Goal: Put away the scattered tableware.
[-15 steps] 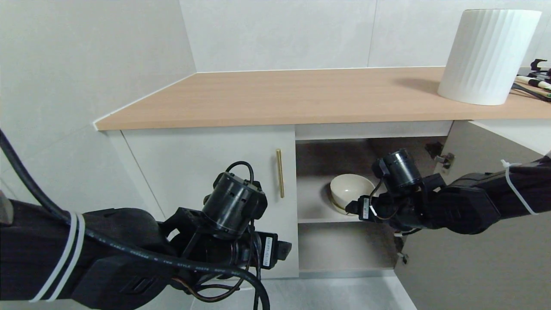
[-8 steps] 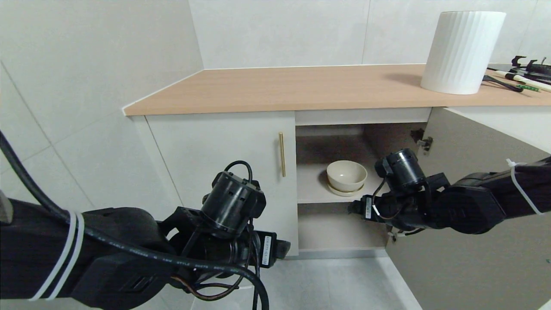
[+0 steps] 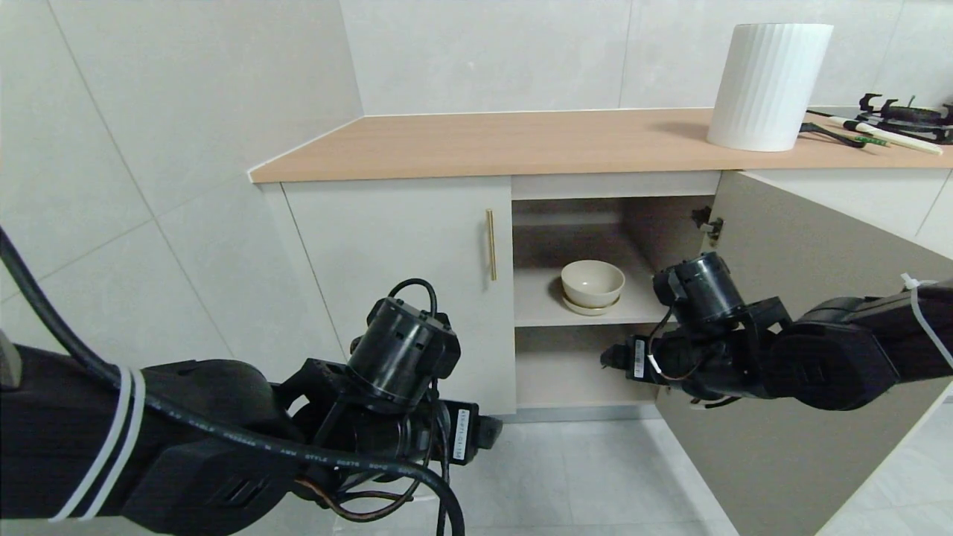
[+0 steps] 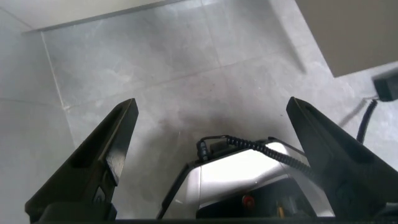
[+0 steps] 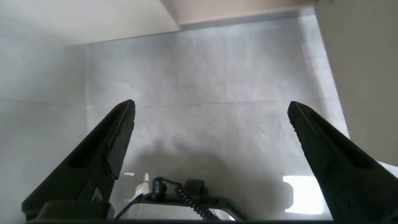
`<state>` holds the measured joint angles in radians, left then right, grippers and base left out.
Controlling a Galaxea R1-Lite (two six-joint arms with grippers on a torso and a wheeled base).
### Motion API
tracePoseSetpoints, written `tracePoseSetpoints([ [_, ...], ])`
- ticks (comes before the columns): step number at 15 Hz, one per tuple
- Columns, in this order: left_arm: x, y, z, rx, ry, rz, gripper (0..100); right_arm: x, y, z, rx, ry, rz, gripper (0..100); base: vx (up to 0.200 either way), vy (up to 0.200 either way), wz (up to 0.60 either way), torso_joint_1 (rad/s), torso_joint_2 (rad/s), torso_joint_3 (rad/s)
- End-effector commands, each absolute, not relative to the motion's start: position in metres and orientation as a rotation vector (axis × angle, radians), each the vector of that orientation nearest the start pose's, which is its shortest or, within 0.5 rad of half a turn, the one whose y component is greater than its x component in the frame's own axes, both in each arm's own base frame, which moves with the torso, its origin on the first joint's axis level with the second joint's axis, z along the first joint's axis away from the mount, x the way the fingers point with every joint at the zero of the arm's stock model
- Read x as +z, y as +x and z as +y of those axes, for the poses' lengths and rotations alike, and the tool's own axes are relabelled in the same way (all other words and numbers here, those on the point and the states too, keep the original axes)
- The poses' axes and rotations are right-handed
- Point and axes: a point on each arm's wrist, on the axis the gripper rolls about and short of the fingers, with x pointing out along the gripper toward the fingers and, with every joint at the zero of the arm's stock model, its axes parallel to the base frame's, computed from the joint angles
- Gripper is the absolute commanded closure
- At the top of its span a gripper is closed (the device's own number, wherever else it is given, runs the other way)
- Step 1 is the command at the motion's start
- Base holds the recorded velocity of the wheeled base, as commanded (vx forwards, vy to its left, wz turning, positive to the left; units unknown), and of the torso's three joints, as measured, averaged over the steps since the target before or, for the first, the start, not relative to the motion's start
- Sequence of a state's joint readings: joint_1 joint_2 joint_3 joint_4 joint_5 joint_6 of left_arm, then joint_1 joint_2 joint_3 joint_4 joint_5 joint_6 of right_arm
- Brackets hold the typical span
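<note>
Low before the open cupboard, the left claw (image 4: 208,109) hangs with its two fingers spread wide and nothing between them, pointing down at the grey floor (image 4: 186,56). The right claw (image 5: 210,107) is likewise released and empty above the same tiles, seen against the cupboard's lower compartment and near the swung-open door (image 3: 774,238). Above and beyond the right claw, on the upper shelf (image 3: 536,311), a cream bowl (image 3: 593,281) sits upright on a small plate (image 3: 588,306), the two stacked and touching, well apart from both claws. Left of that opening the other door (image 3: 402,275) is closed, its brass handle (image 3: 491,244) upright beside the gap. On the bench (image 3: 484,145) above, a tall white ribbed canister (image 3: 767,85) stands toward the right, and just beyond it lie some long utensils (image 3: 882,134), too small to tell apart. The bowl and plate look like glazed ceramic: stiff, fairly light, smooth enough to slip, and likely to chip if knocked against the shelf or each other. Should the bowl need taking up, its rim seems the best hold, one finger inside and one outside; the plate lies flat and could probably be pinched only at its edge. The utensils look thin and light and would likely want a grip across the middle.
</note>
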<state>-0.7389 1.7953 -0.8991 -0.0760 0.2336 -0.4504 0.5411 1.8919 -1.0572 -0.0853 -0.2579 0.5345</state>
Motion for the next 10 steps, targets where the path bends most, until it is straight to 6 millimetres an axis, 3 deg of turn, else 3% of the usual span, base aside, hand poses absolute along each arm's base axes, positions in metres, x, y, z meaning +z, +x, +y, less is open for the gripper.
tracePoseSetpoints([
  [1, 0.130, 0.228, -0.200, -0.300, -0.037, 0.810, 0, 0.157, 0.278, 0.160, 0.089, 0.235, 0.703, 0, 0.000, 0.000, 0.00, 0.000, 0.00, 0.000],
  [3, 0.131, 0.227, -0.200, -0.300, -0.038, 0.809, 0, 0.166, 0.269, 0.155, 0.091, 0.236, 0.702, 0, 0.000, 0.000, 0.00, 0.000, 0.00, 0.000],
  [4, 0.130, 0.227, -0.200, -0.293, -0.034, 0.810, 0, 0.160, 0.249, 0.143, 0.071, 0.209, 0.779, 0, 0.000, 0.000, 0.00, 0.000, 0.00, 0.000],
  [7, 0.129, 0.227, -0.200, -0.292, -0.033, 0.810, 0, 0.154, 0.212, 0.122, 0.118, 0.217, 0.840, 0, 0.000, 0.000, 0.00, 0.000, 0.00, 0.000],
  [9, 0.129, 0.227, -0.200, -0.292, -0.033, 0.810, 0, 0.151, 0.200, 0.115, 0.115, 0.213, 0.848, 0, 0.000, 0.000, 0.00, 0.000, 0.00, 0.000],
  [10, 0.129, 0.227, -0.200, -0.291, -0.032, 0.812, 0, 0.149, 0.192, 0.110, 0.113, 0.211, 0.854, 0, 0.000, -0.200, 0.00, 0.002, 0.00, 0.002],
])
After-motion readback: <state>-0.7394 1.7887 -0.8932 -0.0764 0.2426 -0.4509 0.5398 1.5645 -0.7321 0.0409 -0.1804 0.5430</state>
